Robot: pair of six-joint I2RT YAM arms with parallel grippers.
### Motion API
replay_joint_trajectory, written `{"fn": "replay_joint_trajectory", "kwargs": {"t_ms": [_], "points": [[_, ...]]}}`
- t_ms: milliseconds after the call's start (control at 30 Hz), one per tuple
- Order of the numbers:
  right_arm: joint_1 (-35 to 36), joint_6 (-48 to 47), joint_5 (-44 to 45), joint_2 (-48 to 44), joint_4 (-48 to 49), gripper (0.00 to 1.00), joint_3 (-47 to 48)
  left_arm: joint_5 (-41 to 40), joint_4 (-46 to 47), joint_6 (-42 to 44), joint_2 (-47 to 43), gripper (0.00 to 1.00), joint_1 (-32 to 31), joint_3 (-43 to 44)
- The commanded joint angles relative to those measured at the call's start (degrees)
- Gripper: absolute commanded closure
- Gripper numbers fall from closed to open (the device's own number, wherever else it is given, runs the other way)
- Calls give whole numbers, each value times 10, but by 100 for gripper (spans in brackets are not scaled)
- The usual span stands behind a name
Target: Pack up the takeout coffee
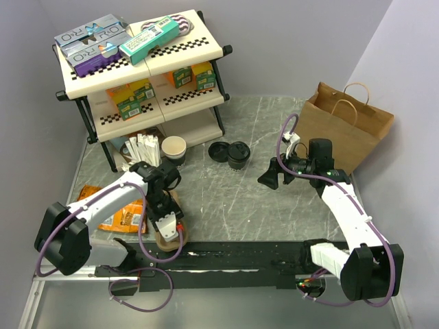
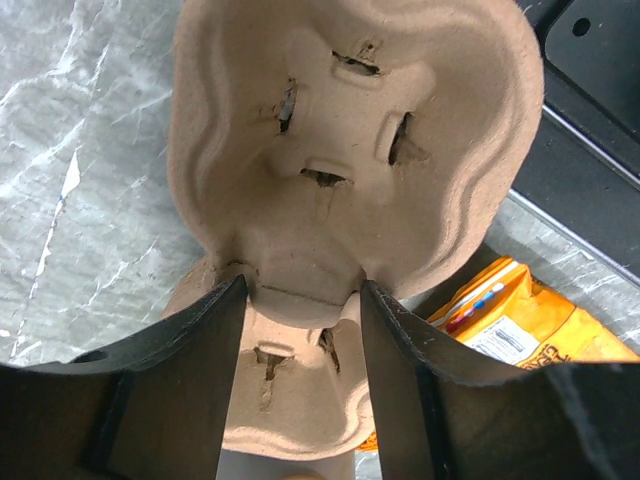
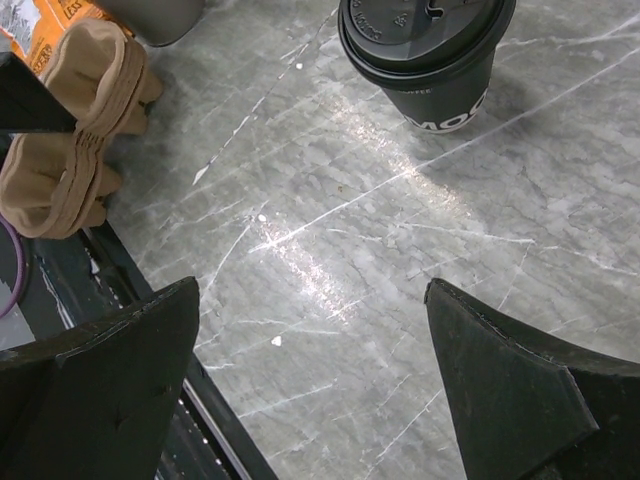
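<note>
Pulp-brown carrier [image 1: 169, 238] is between your closing left fingers [image 1: 166, 223] overhead; the takeout coffee [image 1: 238, 156] stands on the desk [image 1: 226, 205], beyond your right fingers [image 1: 273, 173]. Left wrist: both fingers are closing about the carrier's waist. Right wrist: fingers gape wide, empty, coffee ahead and apart. You're likely staging the carrier; next, reach and close round the cup.

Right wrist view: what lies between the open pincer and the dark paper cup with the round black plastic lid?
Only bare grey marbled tabletop separates the right pincer from the dark lidded paper cup, in the right wrist view.
</note>
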Motion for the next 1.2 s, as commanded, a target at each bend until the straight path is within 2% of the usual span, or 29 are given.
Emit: {"fn": "replay_joint_trajectory", "kwargs": {"t_ms": [0,200,467,533,667,700,1033,1167], "points": [[-3,5,-3,-11,18,0,0,29,-13,229,-10,46,-3,-6],[-3,5,-1,-11,17,0,-2,29,-5,219,-17,52,-3,-3],[-4,8,-5,-4,20,0,4,22,-23,176,-39,66,-2,29],[-4,10,-6,-2,24,0,5,25,-35,164,-40,77,-2,36],[-4,12,-9,1,26,0,6,27,-48,132,-46,90,-1,48],[-5,12,-9,2,25,0,6,30,-51,128,-46,98,0,51],[-4,12,-26,4,14,0,21,79,-78,95,-81,99,7,80],[-4,6,-59,-1,12,0,41,105,-79,36,-80,99,7,110]]}}
